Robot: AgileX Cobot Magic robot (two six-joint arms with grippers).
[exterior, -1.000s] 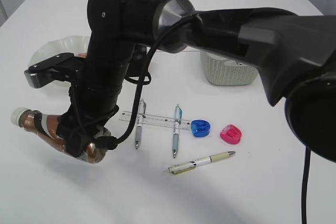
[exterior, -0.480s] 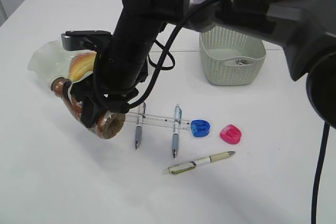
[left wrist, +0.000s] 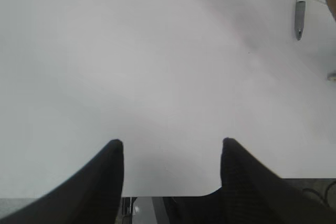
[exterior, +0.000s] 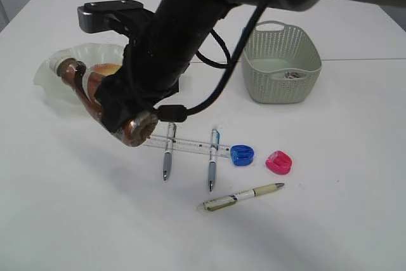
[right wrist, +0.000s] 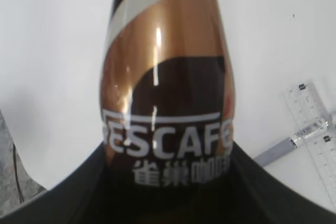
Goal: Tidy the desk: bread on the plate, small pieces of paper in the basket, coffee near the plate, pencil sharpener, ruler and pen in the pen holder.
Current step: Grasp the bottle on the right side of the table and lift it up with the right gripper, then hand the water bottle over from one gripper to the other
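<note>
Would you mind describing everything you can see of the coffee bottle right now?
The coffee bottle is a glossy brown bottle with a cream swirl, white Nescafe lettering and a pale cap. The right claw grips it around the lower body, holding it tilted in the air, cap up toward the plate and base down toward the ruler. Only the claw appears to touch it.
</note>
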